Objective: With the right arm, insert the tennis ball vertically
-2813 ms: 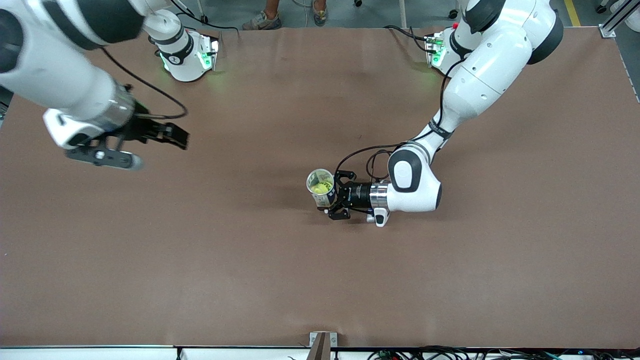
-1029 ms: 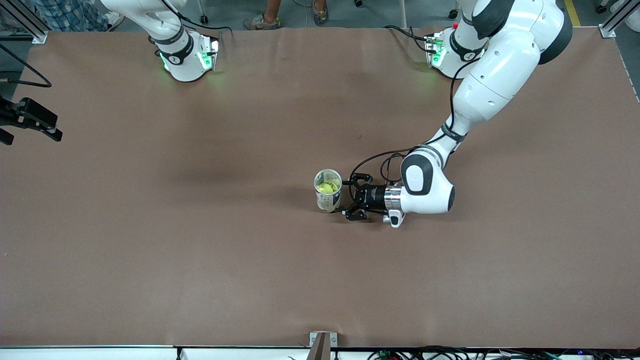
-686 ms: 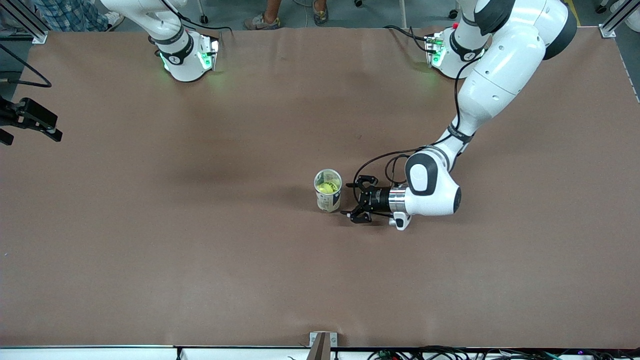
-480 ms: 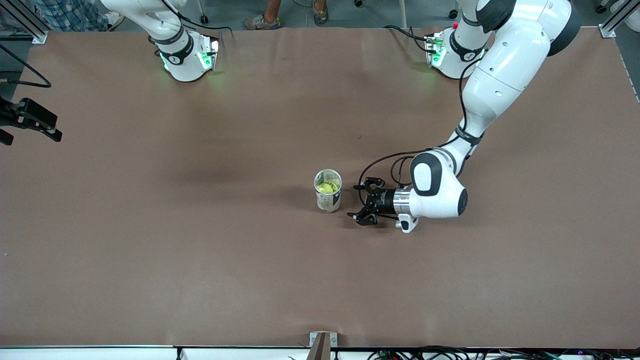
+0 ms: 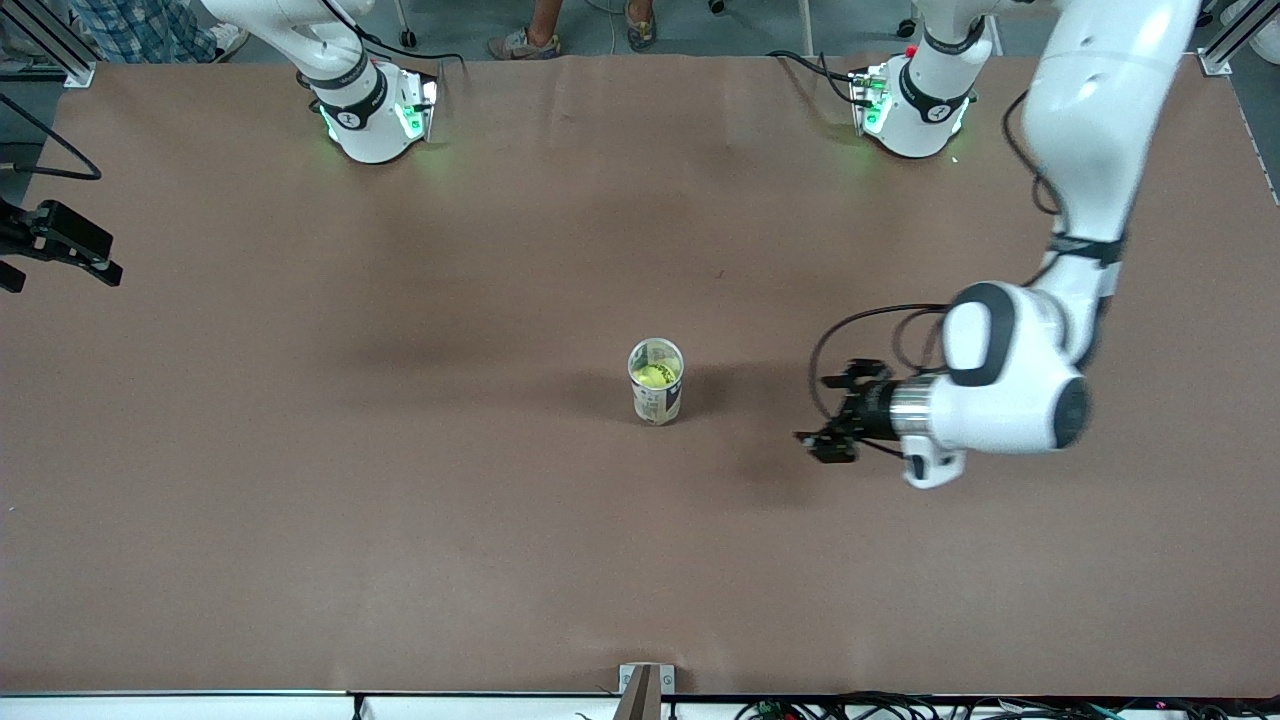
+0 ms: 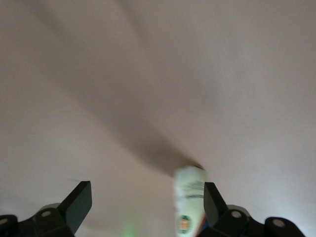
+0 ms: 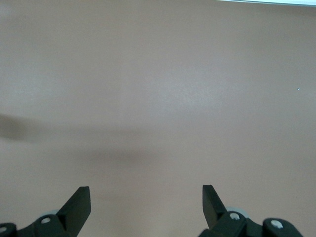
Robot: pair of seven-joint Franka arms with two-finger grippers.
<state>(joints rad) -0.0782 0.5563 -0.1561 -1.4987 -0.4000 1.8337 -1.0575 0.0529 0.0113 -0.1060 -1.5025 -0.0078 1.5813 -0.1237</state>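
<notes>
The left gripper (image 5: pixel 832 413) hangs empty with jaws spread, low over the table (image 5: pixel 400 520) at about three o'clock from the upright can (image 5: pixel 657 392) and apart from it. The tennis ball (image 5: pixel 655 375) sits inside that can near the table's middle, so any sweep toward nine o'clock could, I judge, tip the free-standing can and spill the ball. Its wrist is tilted, fingers aimed mostly down and partly toward nine o'clock, forearm rising toward twelve; the right gripper (image 5: pixel 62 248) waits spread and empty at the nine o'clock edge.
</notes>
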